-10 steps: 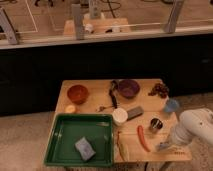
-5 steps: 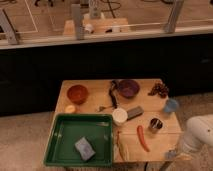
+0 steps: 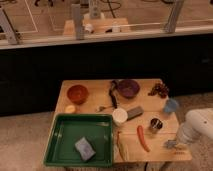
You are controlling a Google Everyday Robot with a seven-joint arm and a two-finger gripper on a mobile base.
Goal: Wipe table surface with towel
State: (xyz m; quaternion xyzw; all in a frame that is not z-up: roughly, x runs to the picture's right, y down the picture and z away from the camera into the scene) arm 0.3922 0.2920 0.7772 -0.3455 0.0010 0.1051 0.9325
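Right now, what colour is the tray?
Green tray, camera view. The claw is over the table, near right corner.

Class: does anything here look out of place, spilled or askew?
Nothing looks spilled or damaged. The blue-grey rectangular sponge lies skewed in the green plastic tray. The shut hand sits at the light wooden tabletop's front right corner, over the small grey-blue towel.

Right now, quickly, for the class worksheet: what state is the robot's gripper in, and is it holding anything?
Gripper: shut, low at the near right corner of the table surface, apparently gripping the towel.
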